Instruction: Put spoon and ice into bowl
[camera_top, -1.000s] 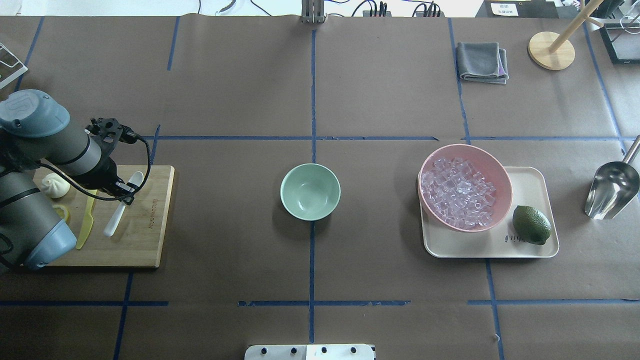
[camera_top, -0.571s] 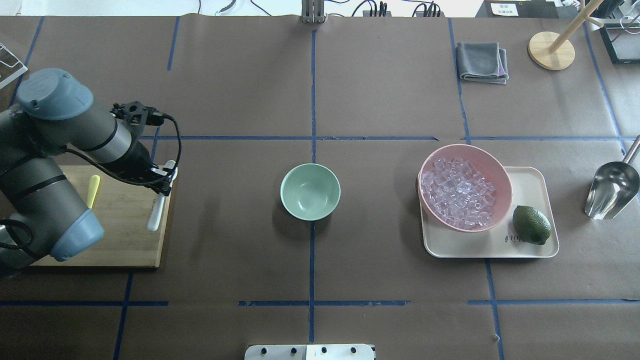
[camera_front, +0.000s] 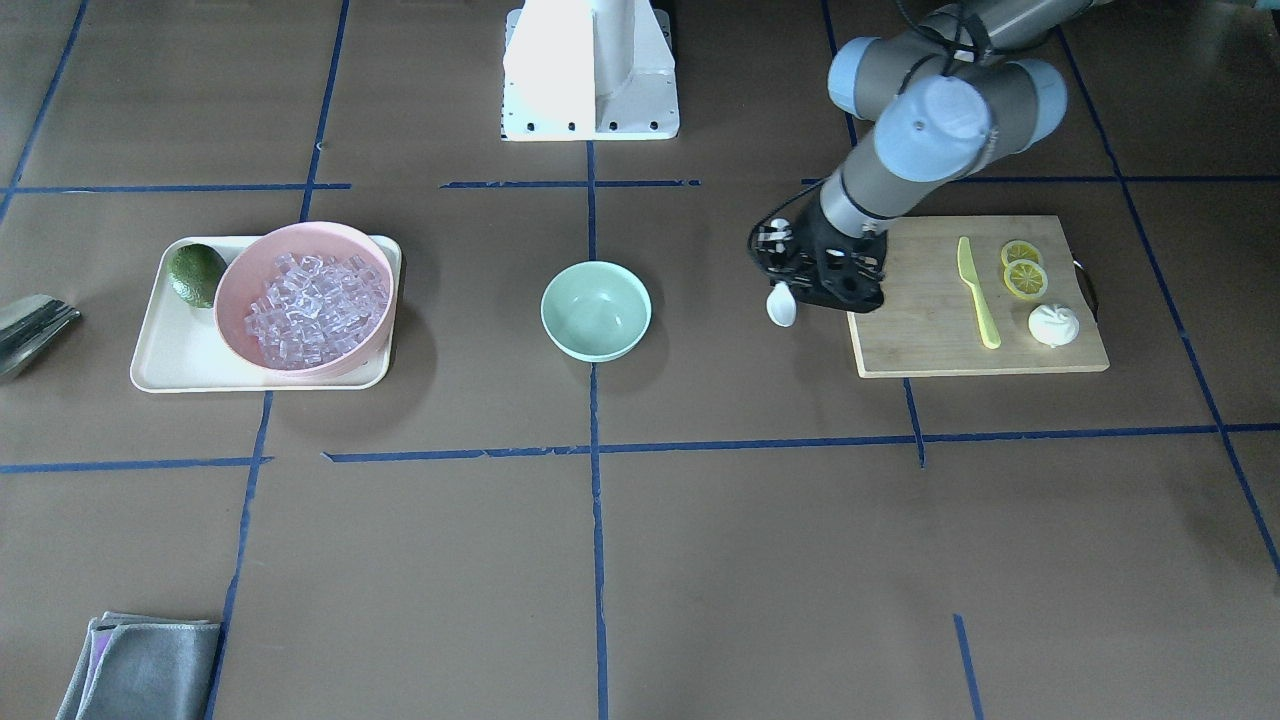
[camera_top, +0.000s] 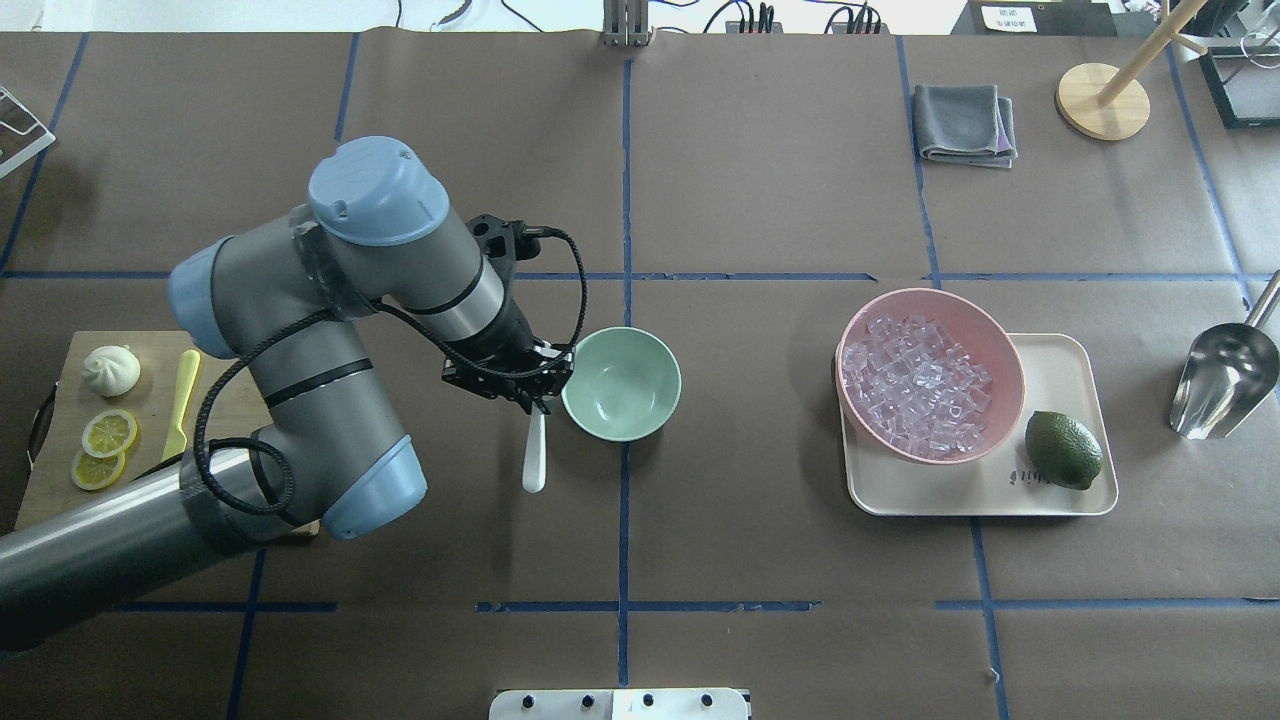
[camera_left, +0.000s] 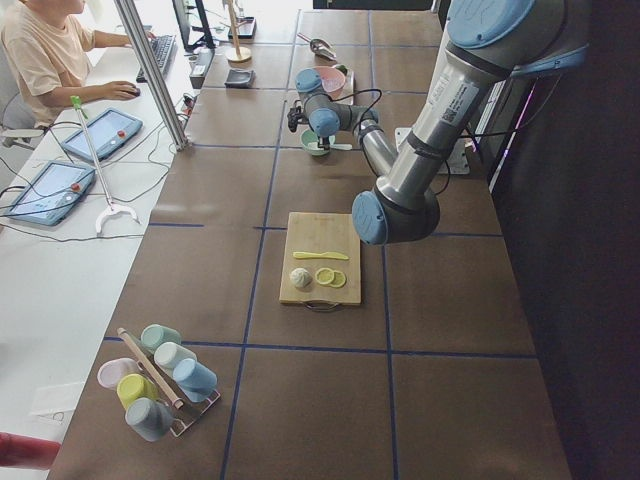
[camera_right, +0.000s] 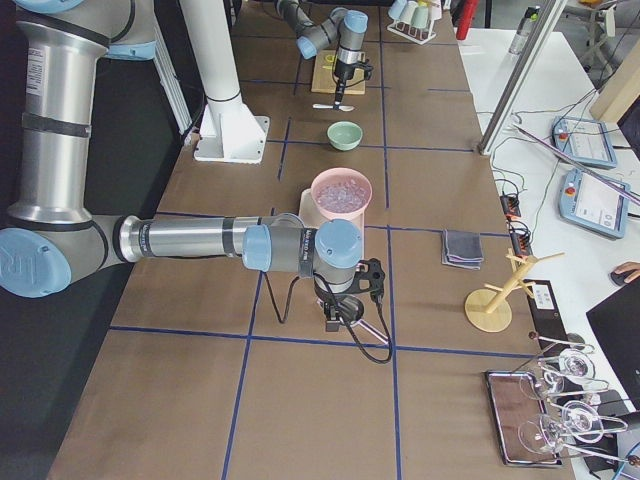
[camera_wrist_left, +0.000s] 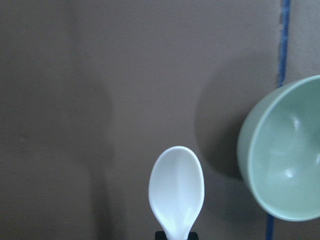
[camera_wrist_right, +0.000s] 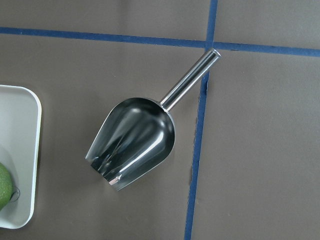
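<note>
My left gripper (camera_top: 535, 392) is shut on the white spoon (camera_top: 535, 455) and holds it above the table, just left of the mint-green bowl (camera_top: 620, 383). The spoon's handle points back toward the robot. In the left wrist view its scoop (camera_wrist_left: 176, 192) sticks out ahead, with the empty bowl (camera_wrist_left: 285, 165) to its right. The ice (camera_top: 915, 385) is a heap of clear cubes in the pink bowl (camera_top: 1010, 360) on the right. My right gripper (camera_right: 336, 318) shows only in the exterior right view, so I cannot tell whether it is open or shut.
The pink bowl and a lime (camera_top: 1063, 450) sit on a cream tray (camera_top: 1060, 360). A metal scoop (camera_top: 1225, 380) lies at the far right. The cutting board (camera_front: 930, 310) holds a yellow-green knife (camera_front: 978, 295), lemon slices (camera_front: 1024, 270) and a bun (camera_front: 1052, 325). A grey cloth (camera_top: 965, 123) lies at the back right.
My left arm has carried the spoon off the cutting board and rightward across the table to the green bowl's left rim. Nothing else has moved.
</note>
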